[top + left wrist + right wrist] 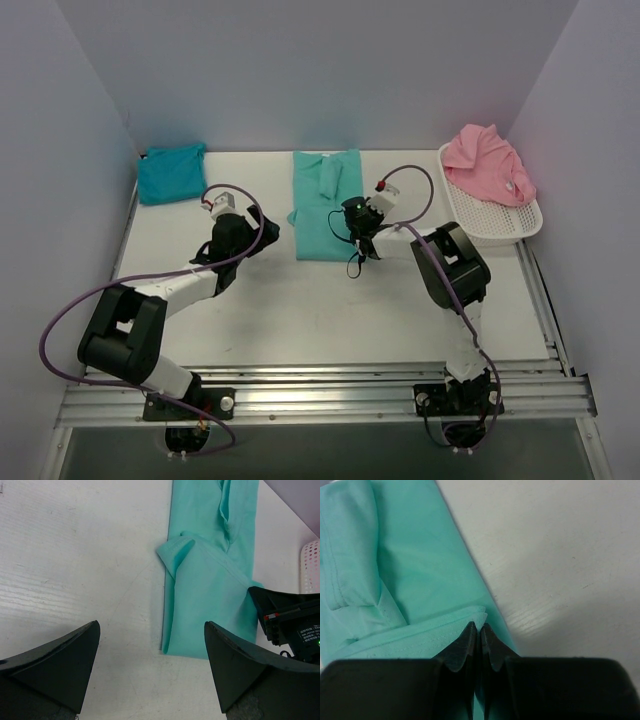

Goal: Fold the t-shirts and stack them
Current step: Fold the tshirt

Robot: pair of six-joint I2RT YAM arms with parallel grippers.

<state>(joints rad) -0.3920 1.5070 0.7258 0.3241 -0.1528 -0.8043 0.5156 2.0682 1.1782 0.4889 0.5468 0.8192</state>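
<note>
Pressing the right gripper [477,627] fully closed at the near right hem of the sea-green t-shirt [325,205], lying half-folded lengthwise mid-table [330,310] toward the far edge, and not telling whether pinching cloth or merely touching it. Hovering the left gripper [150,680] wide open, holding nothing, over bare tabletop just left of that shirt, with nothing standing between. Showing the turquoise-blue t-shirt [170,172] lying folded in the far left corner and the pink t-shirt [490,165] heaped in the white mesh basket [500,228] at the far right, both well apart from the grippers.
</note>
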